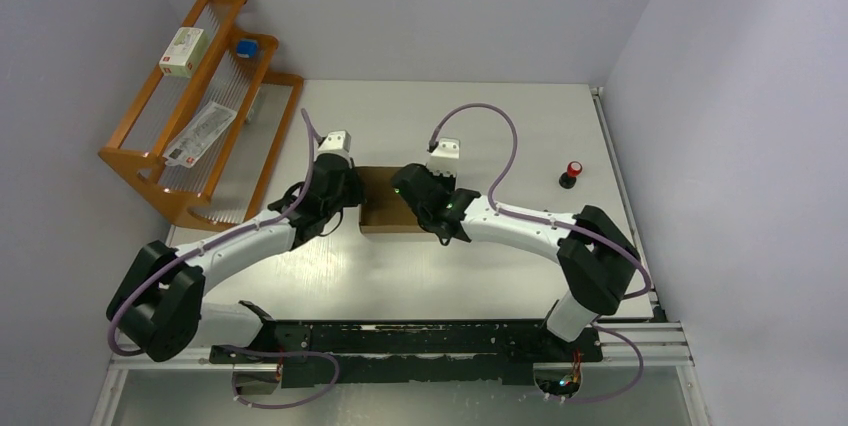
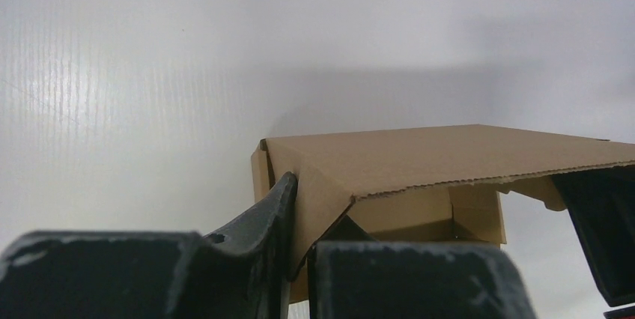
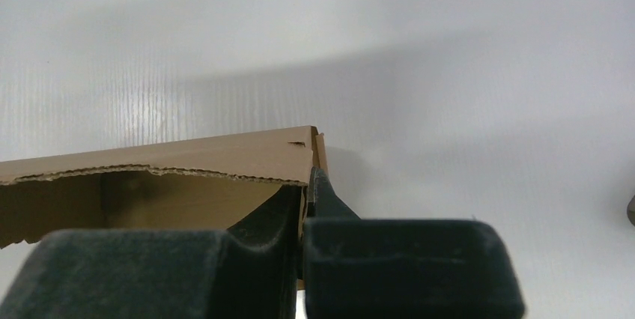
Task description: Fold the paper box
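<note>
The paper box [image 1: 383,208] is brown corrugated cardboard, partly folded, standing in the middle of the white table between the two arms. My left gripper [image 1: 352,196] is at its left wall. In the left wrist view the box [image 2: 419,158] has its top panel lying over an open inside, and my left gripper [image 2: 311,203] is shut on the side wall, one finger outside and one inside. My right gripper [image 1: 412,196] is at the right wall. In the right wrist view it [image 3: 305,188] is shut on the right wall of the box [image 3: 187,158].
A wooden rack [image 1: 160,158] stands at the back left, holding a small white box [image 1: 185,51], a blue item [image 1: 245,46] and a flat packet [image 1: 200,134]. A red button [image 1: 571,174] sits at the right. Walls close the back and right sides.
</note>
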Robot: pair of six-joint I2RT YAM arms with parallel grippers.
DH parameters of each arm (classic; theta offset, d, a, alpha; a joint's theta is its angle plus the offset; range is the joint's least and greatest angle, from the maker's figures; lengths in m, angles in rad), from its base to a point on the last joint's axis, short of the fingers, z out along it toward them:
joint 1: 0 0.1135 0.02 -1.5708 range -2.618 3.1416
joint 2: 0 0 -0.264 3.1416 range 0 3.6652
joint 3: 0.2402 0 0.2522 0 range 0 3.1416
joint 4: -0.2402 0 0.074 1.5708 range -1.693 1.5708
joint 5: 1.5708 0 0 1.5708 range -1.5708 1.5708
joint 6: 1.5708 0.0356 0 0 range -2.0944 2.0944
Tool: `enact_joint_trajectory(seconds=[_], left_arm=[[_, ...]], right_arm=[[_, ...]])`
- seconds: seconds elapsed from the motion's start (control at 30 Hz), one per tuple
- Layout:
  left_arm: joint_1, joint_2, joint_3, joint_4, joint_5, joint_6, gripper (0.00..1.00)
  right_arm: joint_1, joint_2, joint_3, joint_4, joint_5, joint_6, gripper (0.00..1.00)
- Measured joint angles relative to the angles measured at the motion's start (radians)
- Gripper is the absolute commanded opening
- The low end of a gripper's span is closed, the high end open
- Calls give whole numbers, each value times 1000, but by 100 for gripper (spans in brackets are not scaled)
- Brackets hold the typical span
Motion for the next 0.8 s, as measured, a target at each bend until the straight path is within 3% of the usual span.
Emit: enact_joint_trajectory(seconds=[0.4,0.67,0.8], left_arm=[[-19,-44,-75,44,-10,-18,15],[-24,-93,-144,57,-6,-18,16],[-26,-104,-164,60,-6,-18,17]], right_arm=[[58,-7,-65,31,77,76,11],[101,-53,-137,28,76,94,29],[118,-97,-174,34,76,97,45]])
